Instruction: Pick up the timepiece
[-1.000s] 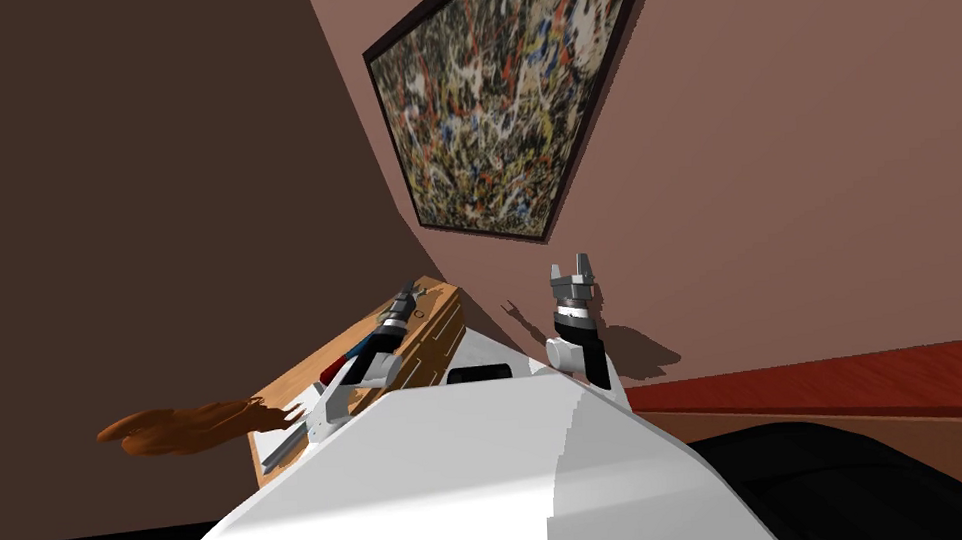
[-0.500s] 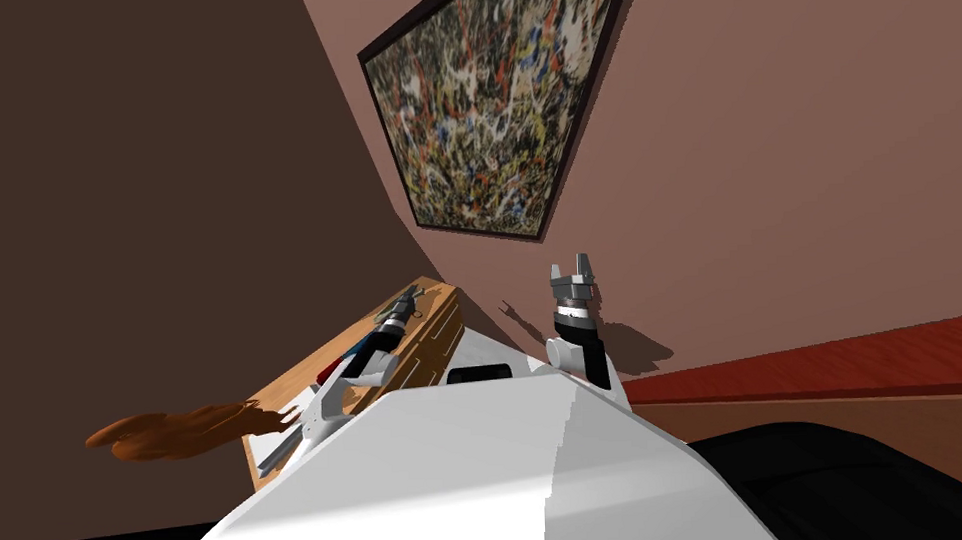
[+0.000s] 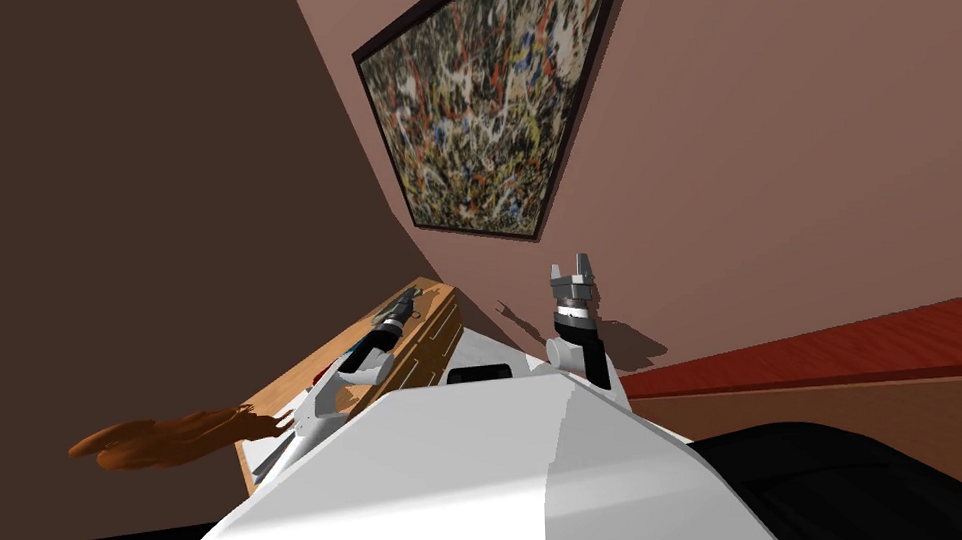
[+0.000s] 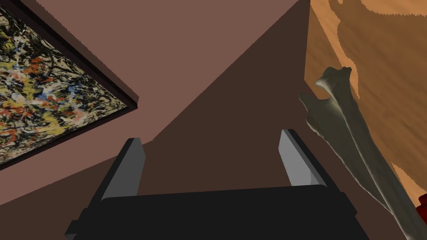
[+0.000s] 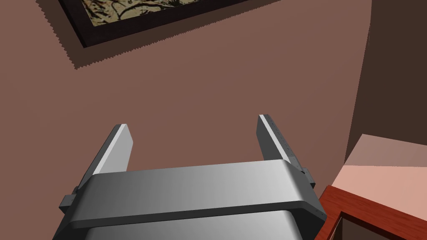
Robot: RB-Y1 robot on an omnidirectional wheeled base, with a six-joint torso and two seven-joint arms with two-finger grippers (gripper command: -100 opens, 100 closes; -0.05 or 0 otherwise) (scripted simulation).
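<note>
Left gripper (image 4: 211, 138): is hanging low over the top of the wooden cabinet (image 4: 375, 46), near its far corner by the walls, at the end of the outstretched left forearm
Left fingers (image 4: 132, 166): are standing spread wide with nothing between them, both showing against the brown walls beyond the cabinet's far edge
Timepiece (image 4: 354, 133): is lying flat on the cabinet top as a long, olive-grey, strap-like piece with a forked end; it is running alongside the left gripper, just beside one finger and outside the gap between the two
Small red thing (image 4: 422, 203): is peeking in by the near end of the strap, on the same top; what it is I cannot tell
Cabinet: is showing a light orange-brown wood grain and is standing in the corner where a dark brown wall and a pinkish-brown wall are meeting
Rust-brown shape (image 3: 165, 441): is jutting out past the cabinet's near left edge; what it is I cannot tell
Right gripper (image 5: 192, 121): is pointing up in the air to the right of the cabinet, well apart from it, its fingers parted wide and holding nothing
Painting (image 3: 478, 102): is hanging in a dark frame on the pinkish-brown wall above the cabinet's far corner, speckled in yellow, red, white and black
</note>
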